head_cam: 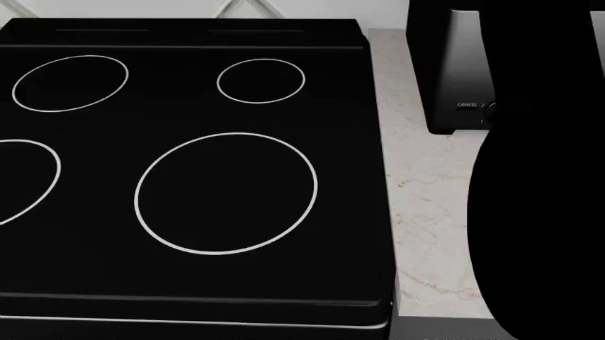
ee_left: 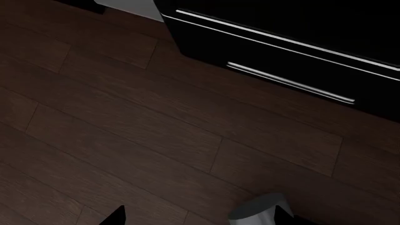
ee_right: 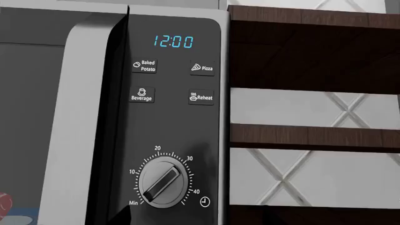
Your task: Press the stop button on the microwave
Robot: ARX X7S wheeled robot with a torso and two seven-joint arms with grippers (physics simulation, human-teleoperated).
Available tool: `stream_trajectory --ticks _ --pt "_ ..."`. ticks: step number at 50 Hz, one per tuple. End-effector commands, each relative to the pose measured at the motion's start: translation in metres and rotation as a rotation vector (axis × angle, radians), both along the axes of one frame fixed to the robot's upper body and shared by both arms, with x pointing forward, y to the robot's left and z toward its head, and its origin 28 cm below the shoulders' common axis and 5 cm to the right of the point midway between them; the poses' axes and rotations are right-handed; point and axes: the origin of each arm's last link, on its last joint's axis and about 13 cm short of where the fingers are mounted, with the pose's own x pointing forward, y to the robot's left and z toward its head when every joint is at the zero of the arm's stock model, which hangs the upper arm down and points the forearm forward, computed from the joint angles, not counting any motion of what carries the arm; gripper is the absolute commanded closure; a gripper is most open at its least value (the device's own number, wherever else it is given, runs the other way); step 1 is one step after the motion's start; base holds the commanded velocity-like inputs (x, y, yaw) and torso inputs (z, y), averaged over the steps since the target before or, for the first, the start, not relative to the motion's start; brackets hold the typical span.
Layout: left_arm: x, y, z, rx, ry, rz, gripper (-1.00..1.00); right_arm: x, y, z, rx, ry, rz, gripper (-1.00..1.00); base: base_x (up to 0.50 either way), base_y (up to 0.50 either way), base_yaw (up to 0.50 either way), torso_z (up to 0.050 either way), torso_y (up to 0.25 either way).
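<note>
The microwave's black control panel (ee_right: 175, 117) fills the middle of the right wrist view. It carries a blue 12:00 display (ee_right: 174, 41), Baked Potato, Pizza, Beverage and Reheat buttons, and a timer dial (ee_right: 162, 183). No stop button shows in any frame. My right gripper (ee_right: 200, 221) hovers just in front of the panel below the dial. One dark fingertip (ee_right: 117, 216) shows far out to the side, so it stands open. My left gripper (ee_left: 200, 216) hangs open and empty over the dark wood floor (ee_left: 125, 122).
The head view looks down on a black cooktop (head_cam: 189, 177) and a pale counter (head_cam: 426, 212). On the counter stands a black appliance (head_cam: 449, 71) marked CANCEL. My right arm (head_cam: 548, 198) blocks that view's right side. Brown shelves (ee_right: 312, 136) flank the microwave. A black oven drawer (ee_left: 287, 56) stands near the left gripper.
</note>
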Motion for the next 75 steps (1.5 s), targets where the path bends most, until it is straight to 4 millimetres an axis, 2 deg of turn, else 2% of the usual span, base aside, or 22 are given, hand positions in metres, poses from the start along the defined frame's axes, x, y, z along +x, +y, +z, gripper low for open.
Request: stream_trajectory --ticks 1,21,32,38,47,62,70,75 --pt "-0.002 0.000 0.000 -0.001 0.005 0.001 -1.00 0.000 0.003 0.000 -0.008 -0.021 -0.010 -1.00 0.00 0.00 0.00 0.050 0.055" --pt "-0.002 0.000 0.000 -0.001 0.005 0.001 -1.00 0.000 0.004 -0.003 -0.016 -0.042 0.045 -1.00 0.18 -0.01 0.00 0.050 0.055" --pt "-0.002 0.000 0.000 -0.001 0.005 0.001 -1.00 -0.021 0.005 0.016 -0.014 -0.097 0.044 -1.00 0.09 -0.02 0.00 0.050 0.055" --pt "-0.002 0.000 0.000 -0.001 0.005 0.001 -1.00 -0.023 0.007 0.020 0.006 -0.105 0.050 -1.00 0.00 0.00 0.00 0.050 0.056" --pt "-0.002 0.000 0.000 -0.001 0.005 0.001 -1.00 -0.015 0.008 0.014 -0.003 -0.102 0.075 -1.00 0.27 -0.04 0.00 0.050 0.055" --pt "-0.002 0.000 0.000 -0.001 0.005 0.001 -1.00 -0.019 0.010 0.012 0.000 -0.104 0.099 -1.00 0.13 -0.01 0.00 0.049 0.050" --pt "-0.002 0.000 0.000 -0.001 0.005 0.001 -1.00 -0.019 0.006 0.008 0.013 -0.075 0.059 -1.00 0.00 0.00 0.00 0.000 0.000" --pt "-0.002 0.000 0.000 -0.001 0.005 0.001 -1.00 -0.027 0.007 0.006 0.003 -0.070 0.062 -1.00 0.00 0.00 0.00 0.000 0.000"
